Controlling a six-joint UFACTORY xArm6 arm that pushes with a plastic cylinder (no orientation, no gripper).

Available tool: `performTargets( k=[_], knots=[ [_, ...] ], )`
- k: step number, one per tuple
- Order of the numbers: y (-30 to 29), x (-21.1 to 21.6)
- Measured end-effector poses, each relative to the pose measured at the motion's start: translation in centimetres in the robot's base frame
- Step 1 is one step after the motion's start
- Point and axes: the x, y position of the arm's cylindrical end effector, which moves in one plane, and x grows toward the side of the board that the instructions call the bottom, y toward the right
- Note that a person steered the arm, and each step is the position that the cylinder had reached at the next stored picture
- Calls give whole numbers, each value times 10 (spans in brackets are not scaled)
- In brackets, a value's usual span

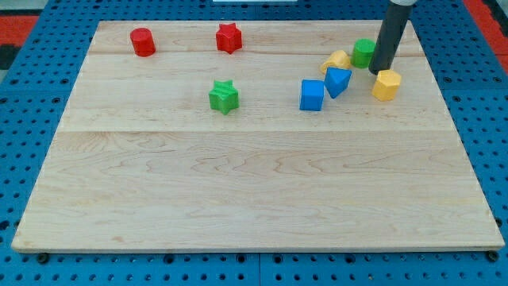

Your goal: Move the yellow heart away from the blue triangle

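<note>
The yellow heart (336,59) lies near the view's top right, touching the upper left of the blue triangle (338,81). My tip (379,72) is to the right of both, between the green block (364,52) at its upper left and the yellow block (386,84) at its lower right. The dark rod comes down from the view's top edge. The tip stands about a block's width from the blue triangle and does not touch the yellow heart.
A blue cube (312,94) sits just left of the blue triangle. A green star (224,96) lies mid-board. A red cylinder (143,41) and a red star (228,37) lie along the top. The wooden board (238,191) rests on a blue pegboard.
</note>
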Motion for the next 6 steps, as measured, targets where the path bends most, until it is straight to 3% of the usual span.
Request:
performTargets(
  k=[2, 3, 5, 6],
  knots=[
    [17, 17],
    [3, -23],
    [-107, -29],
    [-117, -27]
  ],
)
